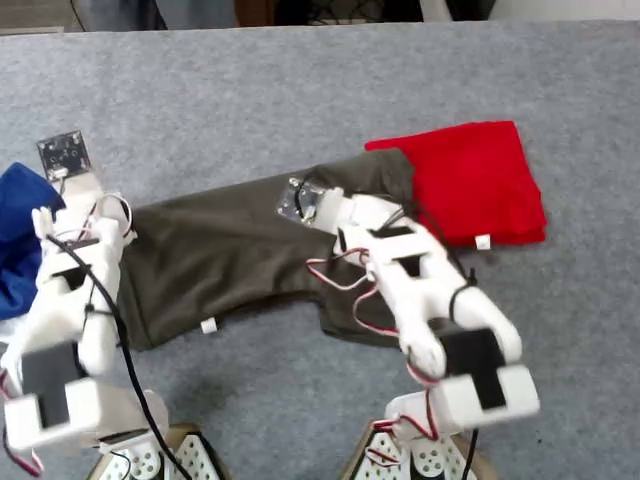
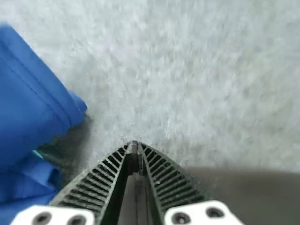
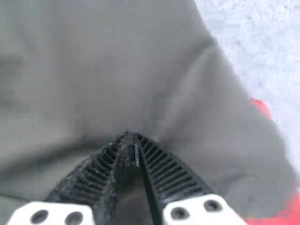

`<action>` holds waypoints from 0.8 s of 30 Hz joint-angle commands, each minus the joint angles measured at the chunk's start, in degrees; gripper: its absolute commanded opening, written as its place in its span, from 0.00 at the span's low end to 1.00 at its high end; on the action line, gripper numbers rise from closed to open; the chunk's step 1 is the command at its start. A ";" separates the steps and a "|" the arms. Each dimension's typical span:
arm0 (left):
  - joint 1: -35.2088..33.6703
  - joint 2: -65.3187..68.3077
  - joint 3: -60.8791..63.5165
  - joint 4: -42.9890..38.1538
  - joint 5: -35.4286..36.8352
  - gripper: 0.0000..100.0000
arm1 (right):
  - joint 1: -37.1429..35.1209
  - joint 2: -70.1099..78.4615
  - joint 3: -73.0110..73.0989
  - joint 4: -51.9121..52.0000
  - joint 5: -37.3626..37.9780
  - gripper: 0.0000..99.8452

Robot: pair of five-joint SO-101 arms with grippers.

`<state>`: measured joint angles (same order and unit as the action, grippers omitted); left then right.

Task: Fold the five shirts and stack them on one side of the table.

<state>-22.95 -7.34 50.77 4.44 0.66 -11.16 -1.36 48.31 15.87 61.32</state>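
Two closed, seemingly empty grippers, left (image 2: 133,147) and right (image 3: 130,139); the spread olive-brown fabric shirt (image 1: 220,250) awaits folding, so grasp its edge next.

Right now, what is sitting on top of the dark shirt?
The right gripper, shut, is over the middle of the dark shirt, and its arm crosses the shirt's right half. The cloth beneath the arm is covered.

Bright, even light covers the table (image 1: 300,90), with soft, faint shadows.
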 commanded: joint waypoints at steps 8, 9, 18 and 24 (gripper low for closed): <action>0.22 -15.56 -4.88 10.73 0.44 0.03 | 0.88 -14.90 -6.99 10.20 0.44 0.01; 0.22 -16.00 -5.93 11.34 0.35 0.03 | 1.14 -14.99 -7.96 10.29 0.44 0.01; 0.66 -14.42 -13.58 14.07 0.53 0.03 | 1.67 -11.03 -18.24 17.14 0.44 0.01; 0.57 -5.63 -14.37 10.20 0.62 0.03 | 2.99 0.04 -23.78 17.05 0.18 0.01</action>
<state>-22.95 -14.99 40.22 17.63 0.66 -8.88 -4.62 29.76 32.75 61.32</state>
